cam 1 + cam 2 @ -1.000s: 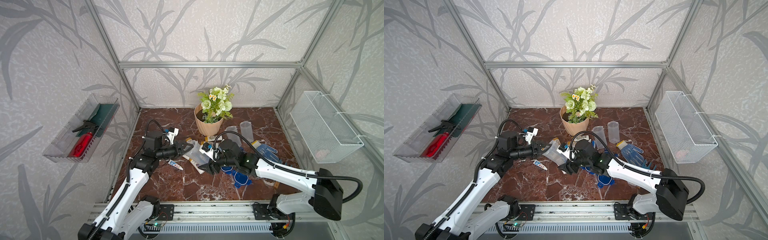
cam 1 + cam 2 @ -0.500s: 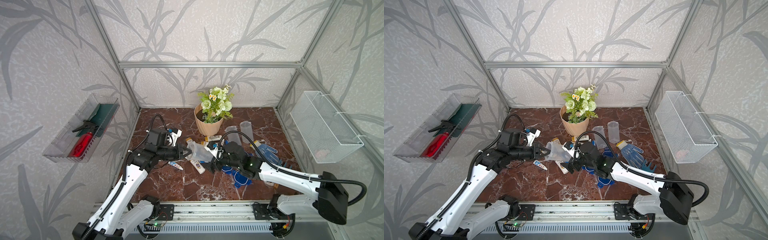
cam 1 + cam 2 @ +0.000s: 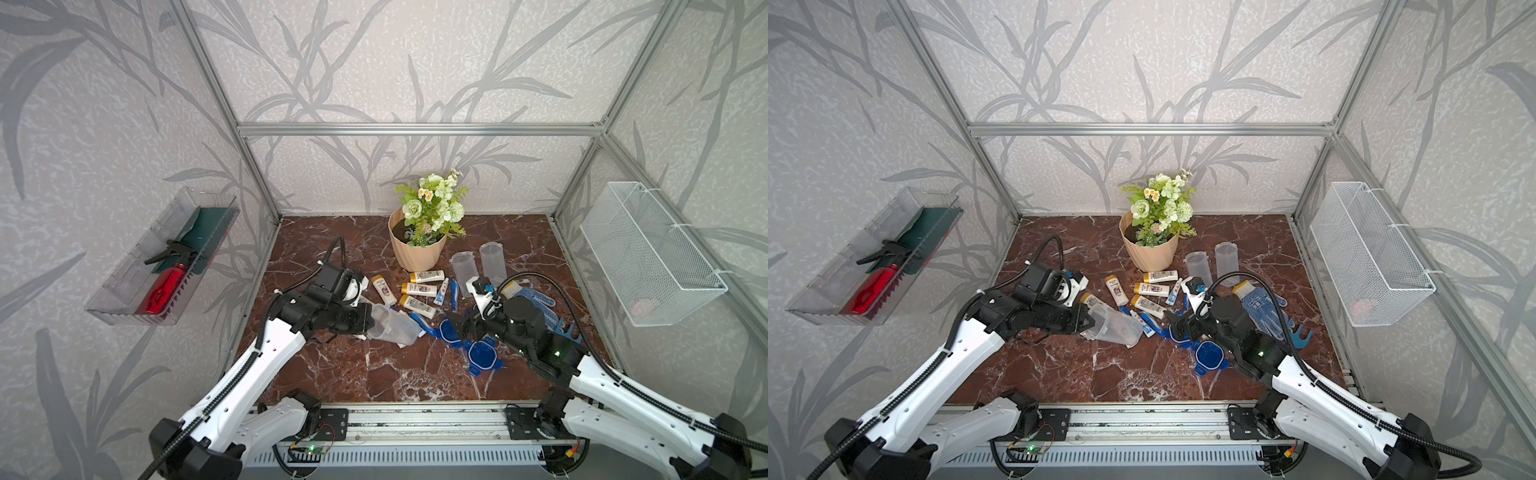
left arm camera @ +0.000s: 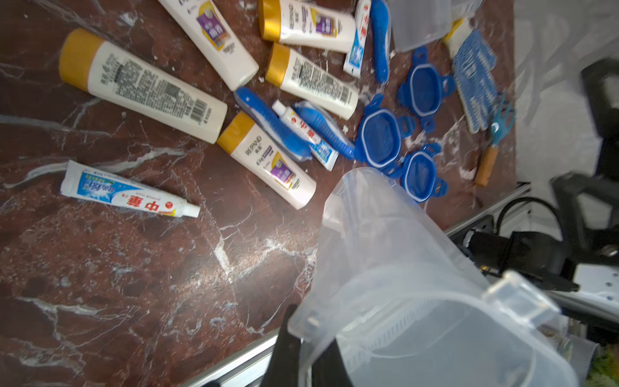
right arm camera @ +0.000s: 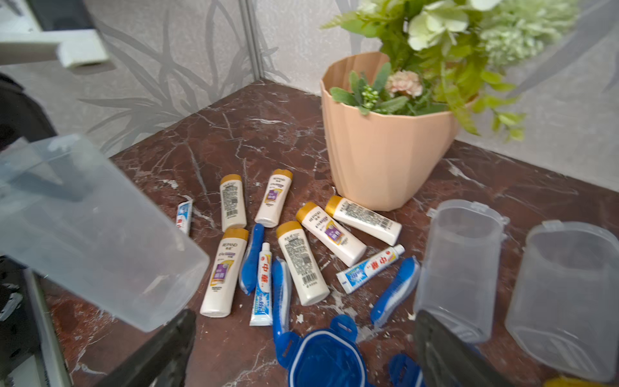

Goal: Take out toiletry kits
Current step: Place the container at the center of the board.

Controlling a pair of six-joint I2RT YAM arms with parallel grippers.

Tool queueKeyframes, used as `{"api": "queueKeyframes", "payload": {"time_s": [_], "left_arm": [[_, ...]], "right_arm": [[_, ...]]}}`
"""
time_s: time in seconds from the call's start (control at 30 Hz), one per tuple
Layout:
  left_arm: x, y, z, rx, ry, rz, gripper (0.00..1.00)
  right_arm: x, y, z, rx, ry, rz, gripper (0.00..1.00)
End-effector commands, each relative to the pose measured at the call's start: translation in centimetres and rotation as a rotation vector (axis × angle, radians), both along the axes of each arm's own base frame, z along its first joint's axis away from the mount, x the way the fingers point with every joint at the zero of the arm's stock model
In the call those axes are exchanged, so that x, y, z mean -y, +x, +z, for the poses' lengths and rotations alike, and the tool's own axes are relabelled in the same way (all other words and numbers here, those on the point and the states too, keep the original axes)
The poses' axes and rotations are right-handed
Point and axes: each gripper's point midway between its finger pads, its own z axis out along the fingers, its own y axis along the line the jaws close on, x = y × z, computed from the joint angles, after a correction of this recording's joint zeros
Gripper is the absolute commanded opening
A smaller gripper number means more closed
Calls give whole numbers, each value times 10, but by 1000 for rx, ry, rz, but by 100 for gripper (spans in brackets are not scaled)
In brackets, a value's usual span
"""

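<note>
Toiletry kits (image 3: 419,289) are partly hidden behind the clear jar (image 3: 395,330), which is pinched by the left gripper (image 3: 370,319). The right gripper (image 5: 304,318) is held wide, empty.

Toiletry kits (image 3: 417,306) (gold-capped bottles (image 3: 419,289), tubes (image 3: 441,292), blue toothbrushes (image 3: 454,293)) scattered flat on tabletop (image 3: 374,374)

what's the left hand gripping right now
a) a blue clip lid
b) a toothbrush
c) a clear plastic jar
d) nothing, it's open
c: the left hand is shut on the rim of the clear jar, which is tipped on its side with its mouth toward the hand.
</note>
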Motion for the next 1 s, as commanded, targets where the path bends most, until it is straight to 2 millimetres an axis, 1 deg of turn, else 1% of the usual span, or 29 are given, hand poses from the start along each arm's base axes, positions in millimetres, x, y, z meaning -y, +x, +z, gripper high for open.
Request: {"api": "queueKeyframes", "payload": {"time_s": [0.0,0.07,0.17,0.3,0.43,0.57,0.8,0.87,0.93,0.97], "left_arm": [[-1,-9,-5,12,141,-68,0],[8,-14,-10,19,198,-118,0],[25,-19,-18,26,280,-199,0],[38,-19,-31,42,402,-273,0],[53,-18,-38,16,436,-334,0],[59,-7,-39,38,482,-345,0],[68,-1,-51,21,523,-371,1],[69,0,-55,17,535,-372,6],[70,1,-56,19,543,-370,18],[70,2,-55,24,543,-366,27]], "right_arm": [[27,9,-17,-106,-15,-132,99],[33,13,-24,-147,1,-167,99],[34,15,-31,-181,11,-178,99],[33,15,-32,-190,16,-173,99],[34,15,-29,-183,20,-176,99],[35,14,-30,-184,16,-173,99],[42,13,-37,-187,3,-194,99],[43,13,-37,-185,1,-196,99],[44,13,-37,-185,1,-199,99],[45,12,-38,-185,1,-200,99]]}}
